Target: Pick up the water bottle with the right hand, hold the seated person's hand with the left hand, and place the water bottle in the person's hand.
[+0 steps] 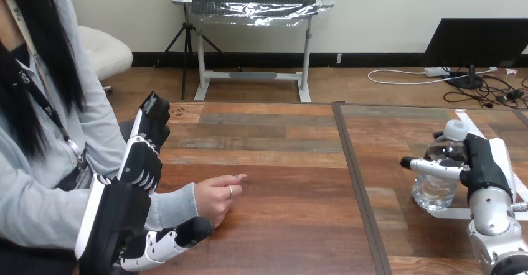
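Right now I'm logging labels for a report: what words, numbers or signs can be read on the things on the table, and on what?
No text can be read.
On the bottle: clear, no label or print that I can make out.
On the right hand and the left hand: no readable markings.
On the table: plain wood, no text.

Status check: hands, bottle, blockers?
Left robot hand open beside person's wrist. Right robot hand shut on water bottle, upright. Nothing between bottle and person's hand.
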You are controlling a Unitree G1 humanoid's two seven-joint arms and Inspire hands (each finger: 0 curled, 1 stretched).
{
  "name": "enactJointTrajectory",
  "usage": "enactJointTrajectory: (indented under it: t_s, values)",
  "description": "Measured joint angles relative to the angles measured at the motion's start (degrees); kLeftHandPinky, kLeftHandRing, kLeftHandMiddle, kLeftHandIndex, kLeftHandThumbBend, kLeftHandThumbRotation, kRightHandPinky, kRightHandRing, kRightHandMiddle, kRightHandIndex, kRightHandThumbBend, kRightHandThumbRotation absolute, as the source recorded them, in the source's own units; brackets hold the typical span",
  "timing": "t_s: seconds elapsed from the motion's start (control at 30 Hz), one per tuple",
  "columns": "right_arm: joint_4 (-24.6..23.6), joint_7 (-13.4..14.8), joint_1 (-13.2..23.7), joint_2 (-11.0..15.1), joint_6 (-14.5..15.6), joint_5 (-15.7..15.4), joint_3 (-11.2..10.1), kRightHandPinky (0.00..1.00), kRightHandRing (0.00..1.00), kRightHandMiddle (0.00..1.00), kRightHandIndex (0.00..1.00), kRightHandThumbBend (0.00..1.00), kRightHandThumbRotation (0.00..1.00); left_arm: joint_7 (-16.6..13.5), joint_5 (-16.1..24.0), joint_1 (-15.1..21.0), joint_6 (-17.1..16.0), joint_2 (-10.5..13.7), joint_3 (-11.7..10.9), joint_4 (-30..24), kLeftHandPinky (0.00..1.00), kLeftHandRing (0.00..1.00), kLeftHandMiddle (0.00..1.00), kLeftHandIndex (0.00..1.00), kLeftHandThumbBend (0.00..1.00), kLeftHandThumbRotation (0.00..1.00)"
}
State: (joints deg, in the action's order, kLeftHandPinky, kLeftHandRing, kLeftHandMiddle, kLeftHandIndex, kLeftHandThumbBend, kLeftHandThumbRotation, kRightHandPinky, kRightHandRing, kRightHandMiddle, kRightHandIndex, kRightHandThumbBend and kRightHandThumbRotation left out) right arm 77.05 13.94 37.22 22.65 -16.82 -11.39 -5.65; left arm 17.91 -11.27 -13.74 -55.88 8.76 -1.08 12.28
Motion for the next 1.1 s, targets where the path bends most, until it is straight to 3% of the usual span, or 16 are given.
enactJointTrajectory:
  t_s: [0.43, 1.1]
  values:
    - [0.0, 0.2, 0.0, -0.2, 1.2, 2.0, -1.6, 0.38, 0.44, 0.5, 0.53, 0.83, 0.0, -0.1, 0.3, -0.4, 0.1, 0.0, -0.7, -0.9, 1.0, 1.0, 1.0, 1.0, 1.0, 0.56]
    - [0.3, -1.1, 0.0, -0.6, 0.7, 5.4, -4.4, 0.39, 0.45, 0.51, 0.53, 0.81, 0.0, -1.4, 2.2, -0.4, 0.4, 0.1, -2.6, -1.4, 1.0, 1.0, 1.0, 1.0, 1.0, 0.57]
